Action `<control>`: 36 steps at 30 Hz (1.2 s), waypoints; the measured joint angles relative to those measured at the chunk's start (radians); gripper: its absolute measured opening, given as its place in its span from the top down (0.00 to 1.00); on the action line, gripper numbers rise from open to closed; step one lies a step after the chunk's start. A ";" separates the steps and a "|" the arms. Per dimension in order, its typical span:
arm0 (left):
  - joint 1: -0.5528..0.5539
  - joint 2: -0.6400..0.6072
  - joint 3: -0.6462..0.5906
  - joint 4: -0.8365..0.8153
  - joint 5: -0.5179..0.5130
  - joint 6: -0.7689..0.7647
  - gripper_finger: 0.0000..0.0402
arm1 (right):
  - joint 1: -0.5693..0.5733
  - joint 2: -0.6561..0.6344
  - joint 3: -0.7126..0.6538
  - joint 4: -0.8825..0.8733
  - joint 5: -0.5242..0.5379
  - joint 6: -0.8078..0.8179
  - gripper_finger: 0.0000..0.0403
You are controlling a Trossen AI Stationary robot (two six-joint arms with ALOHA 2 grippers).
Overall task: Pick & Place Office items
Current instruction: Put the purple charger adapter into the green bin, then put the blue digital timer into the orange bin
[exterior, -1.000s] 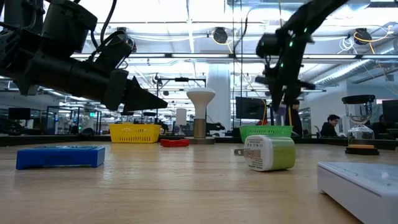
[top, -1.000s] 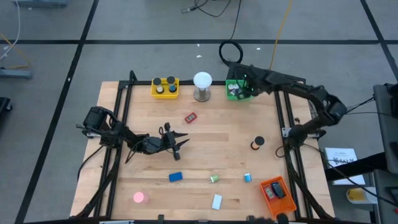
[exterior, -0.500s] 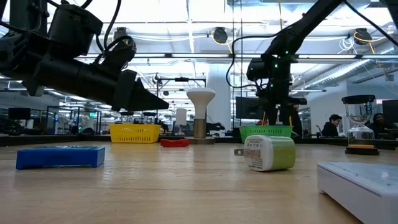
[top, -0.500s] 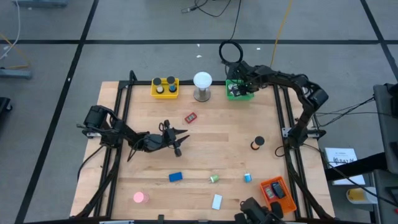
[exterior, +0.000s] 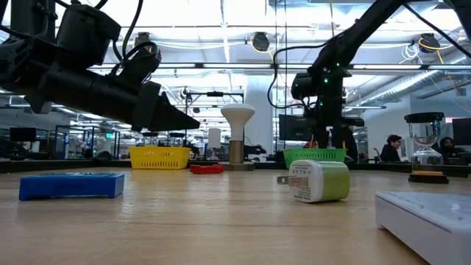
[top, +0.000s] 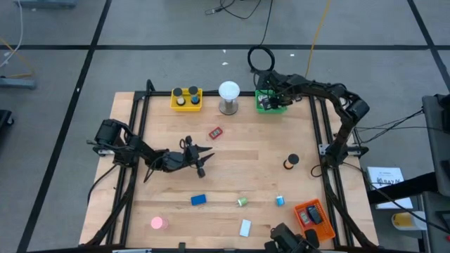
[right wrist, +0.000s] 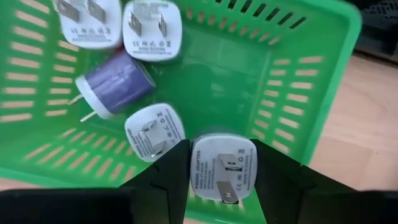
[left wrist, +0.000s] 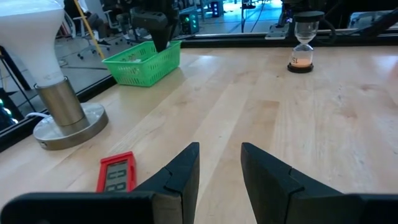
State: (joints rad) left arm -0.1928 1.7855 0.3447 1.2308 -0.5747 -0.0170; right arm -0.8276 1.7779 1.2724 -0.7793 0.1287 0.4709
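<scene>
Right gripper (top: 274, 100), lower since, over green tray (top: 263, 107) of chargers (right wrist: 152, 130).

White ball lamp (top: 228, 91), hourglass (left wrist: 302, 40)

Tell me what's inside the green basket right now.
The green basket holds four plug adapters: three white and one purple. The right gripper hangs above, clasping a fifth white adapter. Its fingers hide part of the basket floor.

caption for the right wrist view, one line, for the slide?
Right gripper holds a white plug adapter between its fingers above the green basket, where three white adapters and one purple adapter already lie.
</scene>
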 joint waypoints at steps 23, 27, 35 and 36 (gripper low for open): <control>0.001 0.000 0.000 -0.001 0.001 -0.005 0.70 | 0.005 0.015 -0.002 0.014 -0.001 -0.041 0.54; 0.001 0.000 0.000 -0.001 0.001 -0.011 0.70 | 0.010 -0.009 -0.002 0.019 0.000 -0.079 0.57; 0.001 0.000 0.000 -0.008 0.000 -0.051 0.70 | 0.083 -0.166 -0.005 0.020 -0.001 -0.204 0.77; 0.001 0.000 0.000 -0.008 0.001 -0.057 0.70 | 0.104 -0.191 -0.019 0.038 -0.001 -0.226 0.80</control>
State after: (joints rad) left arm -0.1921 1.7851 0.3447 1.2228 -0.5739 -0.0742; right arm -0.7239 1.5869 1.2538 -0.7409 0.1282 0.2448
